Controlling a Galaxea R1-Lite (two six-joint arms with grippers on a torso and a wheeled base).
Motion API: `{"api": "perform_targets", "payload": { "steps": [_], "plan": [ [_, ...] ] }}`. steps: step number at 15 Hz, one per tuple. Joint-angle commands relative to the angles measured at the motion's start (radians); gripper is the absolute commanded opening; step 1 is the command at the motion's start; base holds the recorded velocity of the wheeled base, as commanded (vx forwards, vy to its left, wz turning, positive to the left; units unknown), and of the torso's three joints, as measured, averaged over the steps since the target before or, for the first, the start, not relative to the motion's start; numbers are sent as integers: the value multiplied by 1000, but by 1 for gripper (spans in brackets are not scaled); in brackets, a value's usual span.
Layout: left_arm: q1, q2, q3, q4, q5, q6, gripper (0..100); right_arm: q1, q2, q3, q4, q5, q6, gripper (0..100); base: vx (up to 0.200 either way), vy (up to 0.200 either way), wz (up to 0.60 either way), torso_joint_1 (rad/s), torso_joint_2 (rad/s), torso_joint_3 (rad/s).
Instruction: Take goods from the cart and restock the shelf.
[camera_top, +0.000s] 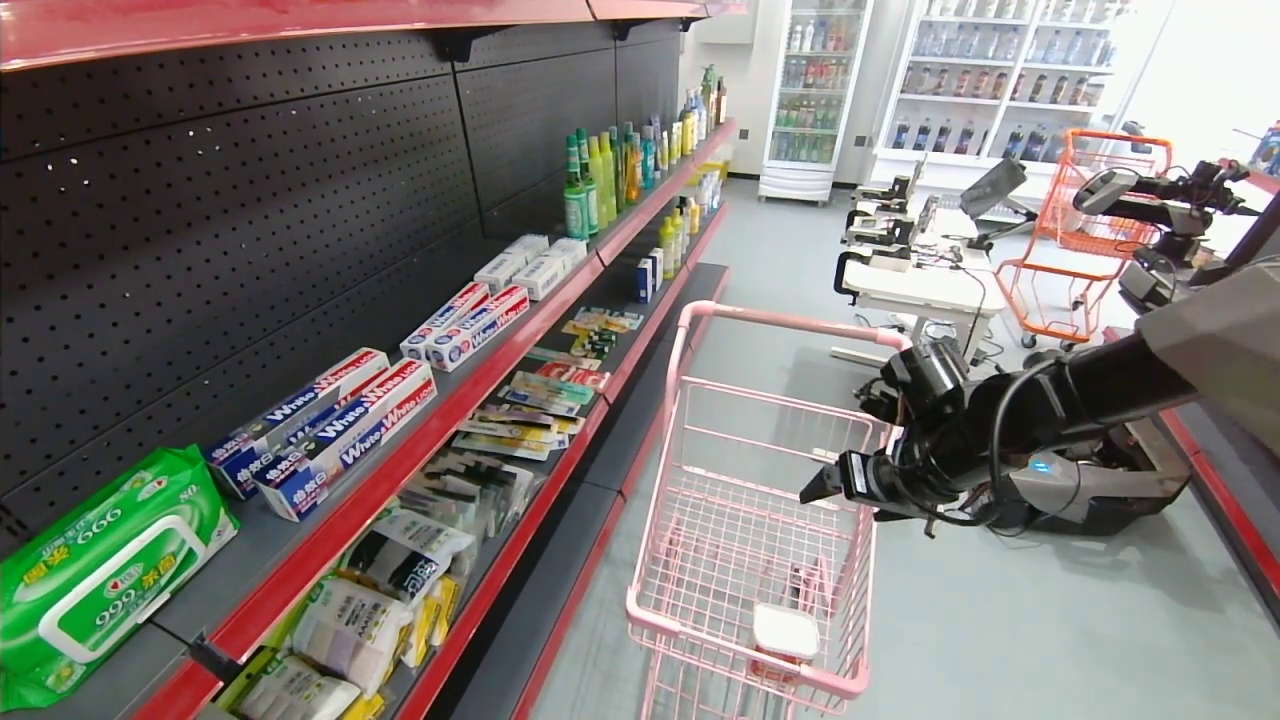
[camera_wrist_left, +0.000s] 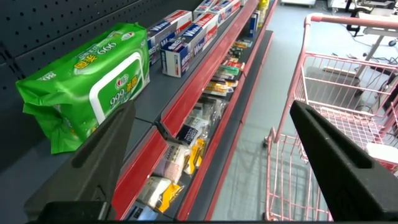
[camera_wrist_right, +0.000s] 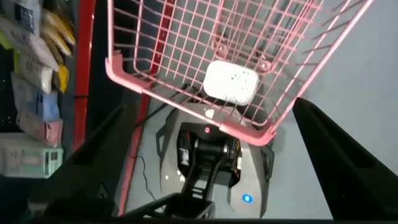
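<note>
A grey shop floor runs down an aisle. On the left stands the shelf (camera_top: 400, 470), with red edges and a black pegboard back. On its upper board a green wipes pack (camera_top: 100, 570) lies nearest, toothpaste boxes (camera_top: 330, 425) lie farther along, and bottles (camera_top: 600, 180) stand at the far end. The lower board holds small packets too crowded to tell apart. Far off are drink coolers (camera_top: 815, 90) and an orange cart (camera_top: 1090, 230).

The pink cart (camera_top: 800, 322) stands in the middle of the aisle, just beside the shelf. A white-lidded pack (camera_top: 785, 632) lies at its near end.

The right arm comes in from the right and crosses the cart's right rim, with the right gripper (camera_top: 815, 487) above the basket. Its fingers (camera_wrist_right: 336, 155) are spread and hold nothing, well above the pack. The left gripper (camera_wrist_left: 212, 106) hangs near the shelf's near end, between the wipes pack and the cart, also spread wide and empty.

The cart's near end is cut off at the head view's lower edge. The pack's sides are hard to make out behind the wire.
</note>
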Motion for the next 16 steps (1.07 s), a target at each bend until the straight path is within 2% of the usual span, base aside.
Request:
{"api": "perform_targets", "payload": {
  "steps": [1, 3, 16],
  "plan": [
    [0, 1, 0, 0, 0, 0, 100, 9, 44, 23, 2, 9, 0, 100, 0, 0, 0, 0, 0, 0],
    [0, 1, 0, 0, 0, 0, 100, 20, 50, 74, 2, 63, -5, 100, 0, 0, 0, 0, 0, 0],
    [0, 1, 0, 0, 0, 0, 100, 29, 105, 76, 2, 57, -55, 100, 0, 0, 0, 0, 0, 0]
  ]
}}
